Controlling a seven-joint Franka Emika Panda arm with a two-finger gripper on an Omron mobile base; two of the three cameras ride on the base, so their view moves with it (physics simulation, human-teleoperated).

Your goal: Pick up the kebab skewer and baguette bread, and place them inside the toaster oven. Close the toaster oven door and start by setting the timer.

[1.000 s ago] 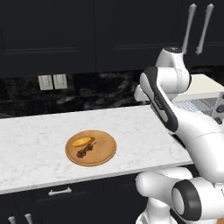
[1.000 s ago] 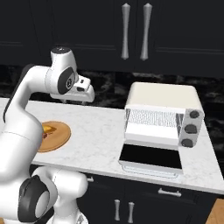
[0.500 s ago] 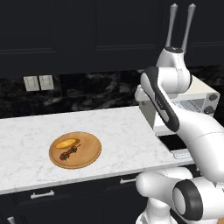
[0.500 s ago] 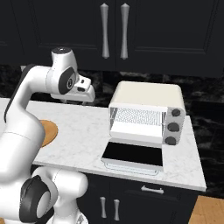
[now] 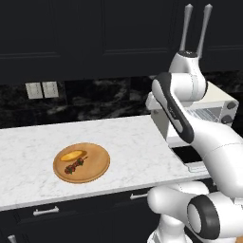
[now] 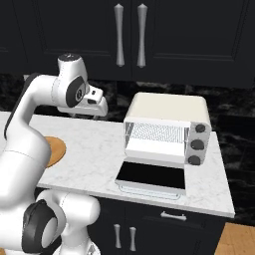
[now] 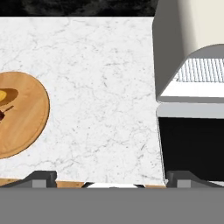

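The kebab skewer and the golden baguette bread lie side by side on a round wooden board on the left of the counter. At the left edge of the hand view the baguette bread and the skewer just peek in. The cream toaster oven stands at the counter's right end. Its door lies folded down flat, and the wire rack shows inside. My gripper hangs open and empty above the bare counter between board and oven, and its fingertips stand wide apart.
Dark cabinets with silver handles hang above the black backsplash. Wall outlets sit left of the board. The marble counter ends just right of the oven, where wood floor shows below. My own arm hides part of the oven in the left base view.
The whole picture has shifted left in both base views, so the camera has moved right along the counter. The board, the food and the oven lie as before. The gripper stays open.
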